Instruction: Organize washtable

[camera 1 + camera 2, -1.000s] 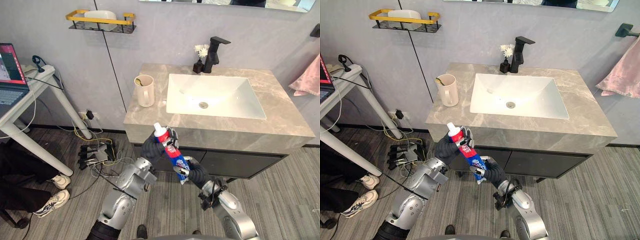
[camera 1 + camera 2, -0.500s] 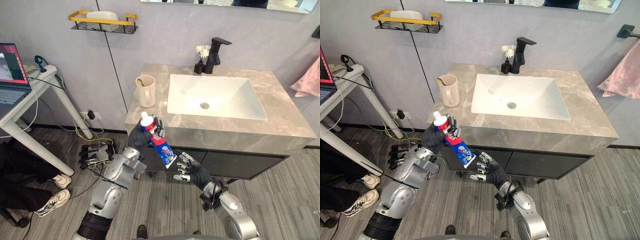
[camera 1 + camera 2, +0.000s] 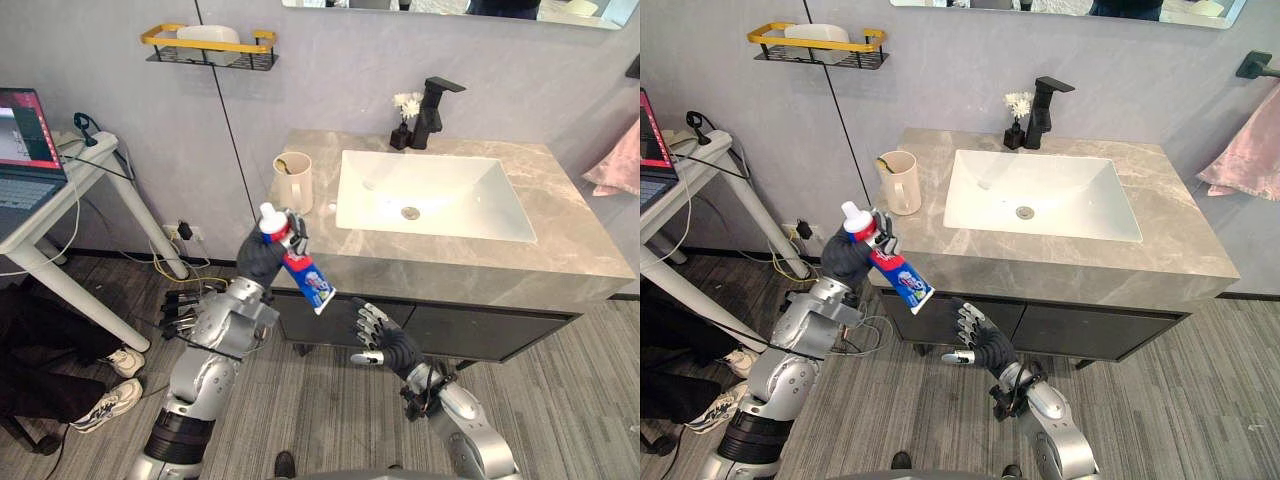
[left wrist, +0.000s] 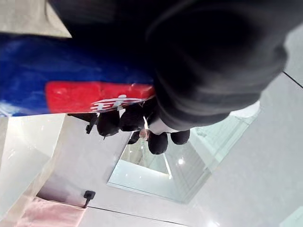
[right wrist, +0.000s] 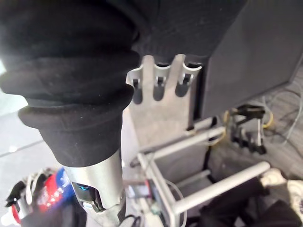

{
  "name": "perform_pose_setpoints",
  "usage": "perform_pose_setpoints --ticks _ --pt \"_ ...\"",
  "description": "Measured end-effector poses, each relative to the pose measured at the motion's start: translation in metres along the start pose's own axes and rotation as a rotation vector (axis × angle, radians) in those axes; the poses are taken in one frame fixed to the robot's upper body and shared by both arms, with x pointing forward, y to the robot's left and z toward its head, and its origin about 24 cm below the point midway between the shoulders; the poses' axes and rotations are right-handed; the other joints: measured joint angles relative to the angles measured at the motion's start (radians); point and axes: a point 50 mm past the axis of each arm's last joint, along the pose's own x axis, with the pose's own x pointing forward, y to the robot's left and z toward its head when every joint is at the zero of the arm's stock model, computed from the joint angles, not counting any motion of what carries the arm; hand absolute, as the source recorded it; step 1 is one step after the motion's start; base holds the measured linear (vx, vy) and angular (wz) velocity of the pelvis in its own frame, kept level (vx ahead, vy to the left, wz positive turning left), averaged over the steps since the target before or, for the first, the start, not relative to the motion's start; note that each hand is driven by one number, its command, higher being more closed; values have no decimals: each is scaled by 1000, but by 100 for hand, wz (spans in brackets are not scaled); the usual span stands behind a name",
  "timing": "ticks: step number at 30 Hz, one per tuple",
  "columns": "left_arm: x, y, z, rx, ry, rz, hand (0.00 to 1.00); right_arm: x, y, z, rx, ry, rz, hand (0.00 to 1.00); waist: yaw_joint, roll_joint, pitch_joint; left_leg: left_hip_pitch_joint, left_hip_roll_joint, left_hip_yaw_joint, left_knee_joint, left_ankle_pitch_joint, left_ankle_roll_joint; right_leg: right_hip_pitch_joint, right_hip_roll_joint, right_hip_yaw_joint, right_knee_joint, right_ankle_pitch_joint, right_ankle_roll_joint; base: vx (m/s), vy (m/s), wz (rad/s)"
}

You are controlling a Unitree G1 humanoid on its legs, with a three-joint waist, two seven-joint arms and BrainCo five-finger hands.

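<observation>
Containers: cream mug [image 3: 293, 182] upright on the grey marble surface [image 3: 565, 245], back-left, just beside the white basin [image 3: 432, 192]. Something yellowish sits inside the mug at the rim, can't tell what. Small dark vase [image 3: 399, 134] with white flowers at the back, touching or just beside the black faucet [image 3: 432, 104]. Yellow-railed wall rack [image 3: 209, 46] upper left holds a white item.

Toothpaste tube [image 3: 305, 280]: off the surface, in the air in front of its front-left corner. White cap up, tube tilted, flat tail pointing down toward the right hand.

Left hand [image 3: 260, 258]: fingers clamped round the tube at its red upper end, just below the cap; the left wrist view shows the dark tips curled past the red-blue body.

Right hand [image 3: 386, 343]: lower, in front of the dark cabinet [image 3: 490, 330] under the surface, fingers spread apart, apart from the tube's tail.
</observation>
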Motion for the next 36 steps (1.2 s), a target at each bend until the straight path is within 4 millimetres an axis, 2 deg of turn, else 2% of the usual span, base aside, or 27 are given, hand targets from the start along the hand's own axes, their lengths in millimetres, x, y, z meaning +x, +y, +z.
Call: perform_pose_setpoints --ticks 2,9,13,15,23,28,30,33,36 --pt "5 2 10 37 -20 -15 100 -1 -2 0 1 -2 -7 0 0 3 0 0 0 3 0 0 0 -1 0 1 0 0 0 0 0 0" --pt "35 22 62 240 -173 28 100 -15 -15 -3 30 -3 -111 0 -2 9 0 14 3 31 0 -4 -4 -3 1 30 -1 2 -3 -10 -1 -12" --pt "53 28 85 327 -215 34 100 -23 -19 5 16 -43 -146 0 -4 11 1 13 8 59 0 -6 -7 -22 5 60 -5 10 -13 -22 -6 -23" --pt "66 32 107 391 -252 41 100 -27 -20 7 12 -53 -160 0 -12 11 1 12 12 74 0 -8 -8 -33 9 77 -4 12 -17 -18 -9 -20" --pt "105 19 171 433 -446 55 100 -33 -14 -3 61 -32 -175 0 -31 11 1 -7 23 92 0 -9 -10 -65 21 97 -4 18 -23 -5 -10 -9" --pt "128 14 194 433 -473 74 100 -33 -9 -8 74 -19 -157 0 -35 9 4 -27 23 104 0 -8 -10 -90 21 109 -1 26 -20 1 0 -5" --pt "132 13 202 441 -485 83 100 -32 -6 -8 74 -13 -144 0 -36 4 8 -33 24 104 0 -8 -10 -97 20 114 -6 30 -20 -9 -1 -10" --pt "140 7 227 502 -517 106 100 -29 -3 -8 70 -17 -127 0 -35 -21 37 -46 27 121 -1 -8 -10 -116 23 136 -12 43 -23 -23 -1 -20" --pt "139 9 245 517 -560 158 100 -29 -3 -6 57 -32 -128 0 -55 -43 55 -65 23 131 0 -8 -9 -132 21 148 -28 60 -21 -12 5 -11"
